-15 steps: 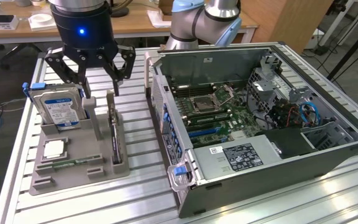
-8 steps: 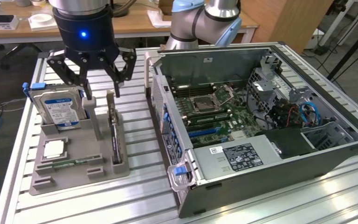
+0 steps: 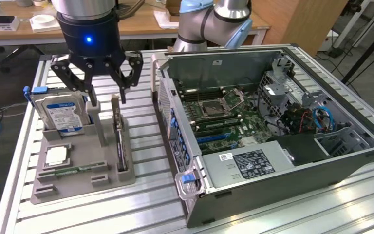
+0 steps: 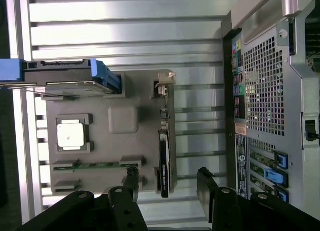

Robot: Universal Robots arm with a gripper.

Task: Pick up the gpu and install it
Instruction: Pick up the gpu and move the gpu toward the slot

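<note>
Fingers point(image 3: 126, 87) spread wide and holding nothing, the black robot gripper point(image 3: 107, 100) hangs just above the gpu point(image 3: 117, 130), a thin dark circuit card with a silver metal bracket at one end. The card stands on edge in a slot of the grey moulded parts tray point(image 3: 76, 183) on the slatted aluminium bench point(image 3: 141, 209). In the wrist view, the gripper point(image 4: 168, 181) straddles the gpu point(image 4: 164, 156) at the end away from the bracket, and the card sits somewhat closer to one finger than to the other.

Just beside it, toward the exterior view's left, the boxy silver hard drive with a blue label point(image 3: 60, 114) stands upright in the same tray. A square silver processor chip point(image 3: 56, 156) lies flat and a narrow green memory stick point(image 3: 76, 169) stands on edge nearer the camera. The open dark-grey computer case point(image 3: 271, 122) lies on its side at the exterior view's right, its green motherboard exposed.

A clean pick here likely depends on three things:
- **Centring:** the card should sit evenly between the two pads before they close, so neither finger pushes it sideways in its slot.
- **Descent:** coming straight down should keep the finger on the exterior view's left clear of the hard drive and the tray's grey posts.
- **Grip position:** a grip nearer the middle of the card's upper edge would probably balance it better than one at the end, and a straight upward lift should free it without binding.
</note>
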